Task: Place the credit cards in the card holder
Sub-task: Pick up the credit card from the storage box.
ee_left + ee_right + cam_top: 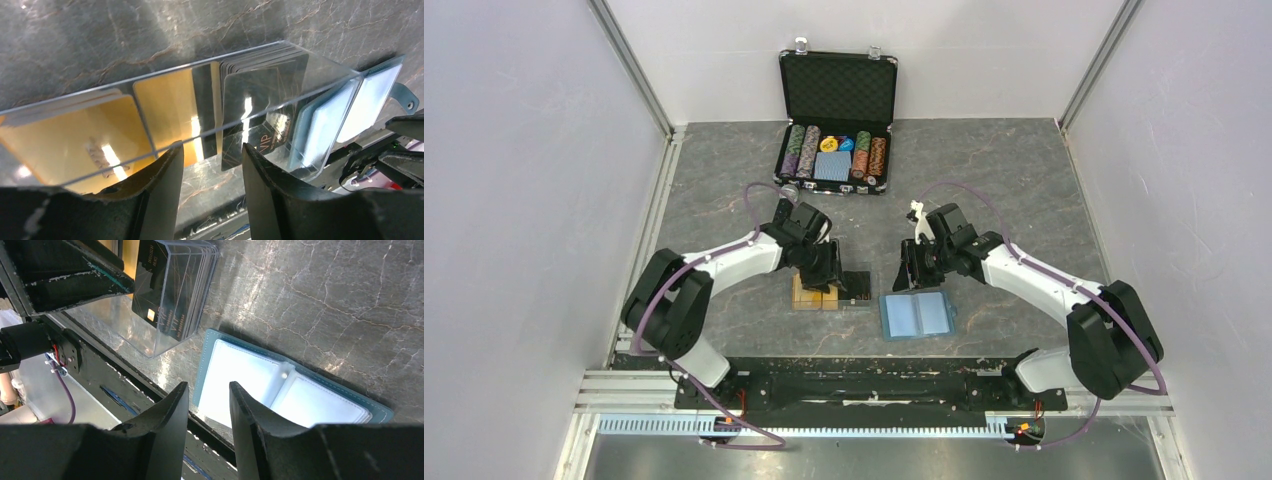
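Left gripper (pixel 210 150) is hanging low over the clear box (pixel 325 85), fingers about half open. Orange-yellow credit cards (pixel 65 145) sit at that box's left end. Teal card holder (pixel 370 100) lies flat open just right of the box, with the right gripper (pixel 207 387) above it, narrowly parted.

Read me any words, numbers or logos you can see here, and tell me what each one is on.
"VIP": on the front dark card inside the clear box.
Fine print on that dark card, in the right wrist view: too small to read.
Mark on the gold card: blurred, unreadable.
Poker chips: any markings too small to read.
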Controlling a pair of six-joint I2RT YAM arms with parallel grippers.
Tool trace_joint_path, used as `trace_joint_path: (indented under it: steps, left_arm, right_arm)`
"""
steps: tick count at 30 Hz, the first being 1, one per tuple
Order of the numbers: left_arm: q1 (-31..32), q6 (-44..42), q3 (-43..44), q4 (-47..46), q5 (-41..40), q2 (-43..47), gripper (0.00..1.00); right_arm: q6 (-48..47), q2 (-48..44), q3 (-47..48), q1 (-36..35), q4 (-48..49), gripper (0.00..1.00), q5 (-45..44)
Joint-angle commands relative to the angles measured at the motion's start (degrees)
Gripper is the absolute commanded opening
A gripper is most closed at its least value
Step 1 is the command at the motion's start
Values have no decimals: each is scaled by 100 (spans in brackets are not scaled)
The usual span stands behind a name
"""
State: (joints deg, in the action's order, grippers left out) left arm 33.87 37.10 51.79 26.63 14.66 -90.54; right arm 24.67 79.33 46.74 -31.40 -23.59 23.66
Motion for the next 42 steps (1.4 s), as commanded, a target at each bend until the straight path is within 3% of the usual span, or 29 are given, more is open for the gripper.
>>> trace_joint_path:
  steps: [1,9,18,33,42]
  left_arm:
    - [51,-218,310,-276,263,-264,52]
    - [182,-151,282,-335,209,-522,37]
    - [210,-144,347,-216,144,-321,2]
    - [305,0,428,60,94,541,2]
    - [305,258,137,2,33,1292,2]
  right_arm:
    - [14,-180,-51,-23,95,38,-33]
    - [-37,-163,2,-29,20,39,-96]
    - [-54,-156,24,-24,4,39,-98]
    - [-21,-256,68,-24,-5,41,-101]
    - [144,-586,77,-25,161,67,-78]
